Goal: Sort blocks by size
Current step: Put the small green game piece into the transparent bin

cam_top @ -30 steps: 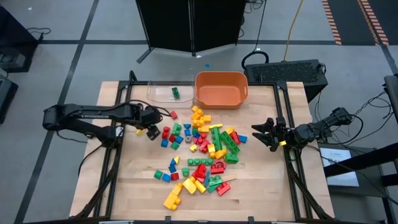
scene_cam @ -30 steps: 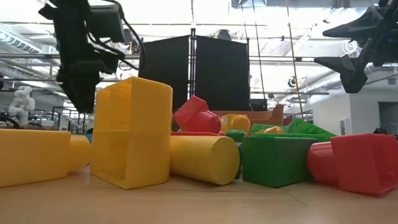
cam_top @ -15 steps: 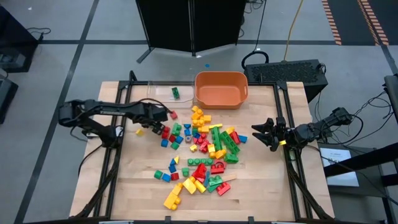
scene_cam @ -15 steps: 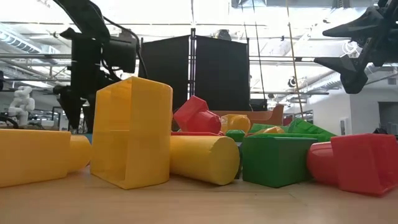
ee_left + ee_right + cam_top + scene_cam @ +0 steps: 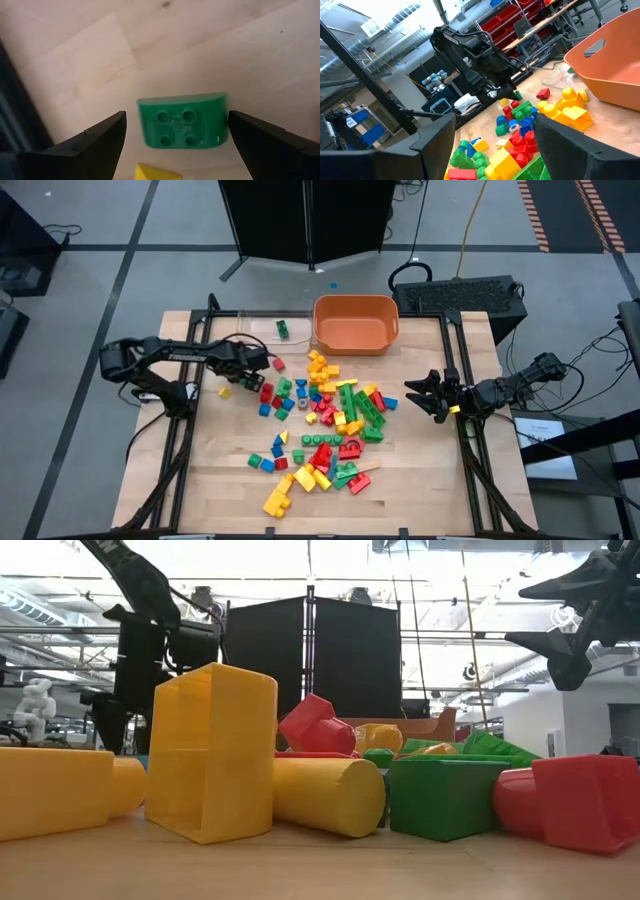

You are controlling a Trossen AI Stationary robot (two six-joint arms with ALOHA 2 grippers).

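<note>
From my station I see the left gripper [image 5: 175,145] with fingers spread wide, holding nothing, hovering over a green block [image 5: 182,121] lying on the table [image 5: 220,470] at the left edge of the blocks [image 5: 320,420], while the right gripper [image 5: 420,395] waits open beside the pile's right side.

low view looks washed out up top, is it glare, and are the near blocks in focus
Low view: bright ceiling light blows out the top, leaving the left gripper a dark silhouette; the big yellow block up front looks sharp. Left wrist view: green block crisp, evenly lit.
</note>
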